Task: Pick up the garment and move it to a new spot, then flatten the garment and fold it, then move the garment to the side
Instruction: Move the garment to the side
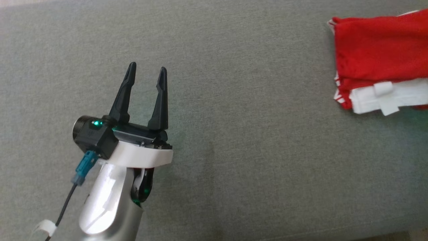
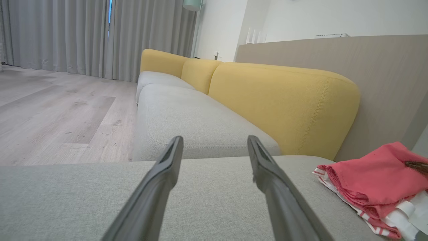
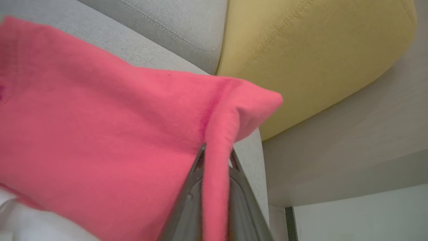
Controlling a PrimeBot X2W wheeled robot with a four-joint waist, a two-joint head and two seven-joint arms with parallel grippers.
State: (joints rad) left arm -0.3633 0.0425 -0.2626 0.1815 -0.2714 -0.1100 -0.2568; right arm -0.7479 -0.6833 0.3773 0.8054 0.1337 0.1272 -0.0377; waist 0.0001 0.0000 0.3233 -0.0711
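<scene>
Red garment (image 1: 378,57), folded, on grey sofa (image 1: 250,150): right tool (image 3: 216,151) pinches its corner fold; left tool (image 1: 147,66), wide and empty, sits well apart to garment's left.

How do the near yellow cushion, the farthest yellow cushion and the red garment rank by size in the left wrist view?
1. near yellow cushion
2. red garment, partly cut off by the frame edge
3. farthest yellow cushion; it is far from the camera, so its true size is unsure

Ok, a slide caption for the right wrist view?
Right claw pinching a fold of the red garment over the grey sofa.
</scene>
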